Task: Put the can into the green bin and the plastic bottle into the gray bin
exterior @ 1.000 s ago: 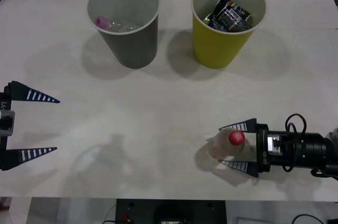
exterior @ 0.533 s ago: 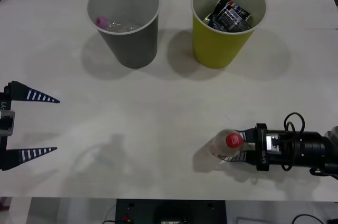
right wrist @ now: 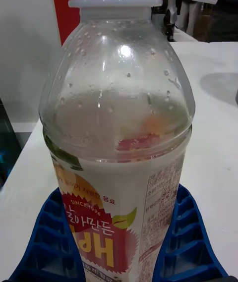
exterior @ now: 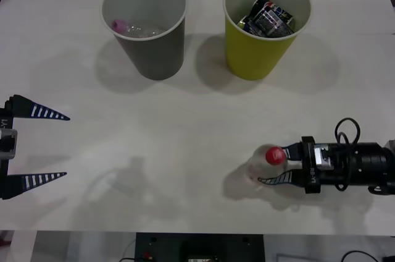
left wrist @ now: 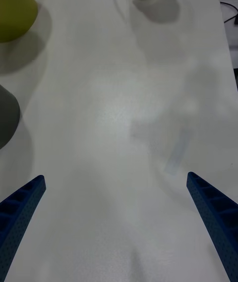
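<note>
Right gripper [exterior: 272,168] jaws clamped on upright plastic bottle [exterior: 264,164] at worktop [exterior: 185,126] edge; left gripper [exterior: 52,146] jaws apart.

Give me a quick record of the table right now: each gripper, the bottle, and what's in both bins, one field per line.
right gripper: shut on the plastic bottle, near table edge
plastic bottle: upright, red cap up
left gripper: open, holding nothing, at the table's left side
gray bin: holds a clear pink-capped bottle
green bin: holds dark cans
</note>
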Robot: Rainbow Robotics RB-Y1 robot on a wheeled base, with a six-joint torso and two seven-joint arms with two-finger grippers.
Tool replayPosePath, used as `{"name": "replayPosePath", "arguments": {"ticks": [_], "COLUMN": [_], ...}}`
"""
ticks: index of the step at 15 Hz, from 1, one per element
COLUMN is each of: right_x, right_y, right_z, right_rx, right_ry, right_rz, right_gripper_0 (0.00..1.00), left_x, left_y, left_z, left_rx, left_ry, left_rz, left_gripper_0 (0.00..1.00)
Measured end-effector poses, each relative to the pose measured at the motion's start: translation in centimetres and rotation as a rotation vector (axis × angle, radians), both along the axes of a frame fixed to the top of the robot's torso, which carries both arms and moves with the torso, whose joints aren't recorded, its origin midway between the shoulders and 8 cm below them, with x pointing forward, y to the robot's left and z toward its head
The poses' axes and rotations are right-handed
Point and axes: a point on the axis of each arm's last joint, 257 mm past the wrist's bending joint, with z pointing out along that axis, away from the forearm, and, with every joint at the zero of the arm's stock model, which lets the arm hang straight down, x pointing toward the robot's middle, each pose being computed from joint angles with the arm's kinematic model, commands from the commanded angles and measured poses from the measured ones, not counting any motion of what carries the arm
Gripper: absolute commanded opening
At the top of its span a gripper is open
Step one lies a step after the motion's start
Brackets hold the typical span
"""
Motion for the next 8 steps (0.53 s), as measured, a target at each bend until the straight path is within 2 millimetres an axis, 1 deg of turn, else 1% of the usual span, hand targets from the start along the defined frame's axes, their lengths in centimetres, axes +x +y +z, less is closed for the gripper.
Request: {"name": "replayPosePath", "arguments": {"ticks": [4,8], "right_x": [0.2,0.4], "right_y": [-0.8,-1.2], "right_z": [1.4,3.3], "right_rx": [-0.086,-0.152], "right_ry": [0.07,0.149], "right_rz": [0.0,-0.025], "right_gripper_0": [0.0,0.0], "left_x": [0.0,0.0], "left_y": [0.0,0.0], "left_z": [0.0,0.0], "left_rx": [0.0,0.0], "left_ry": [0.0,0.0], "left_rz": [0.0,0.0], "left_gripper_0": [0.98,0.98]}}
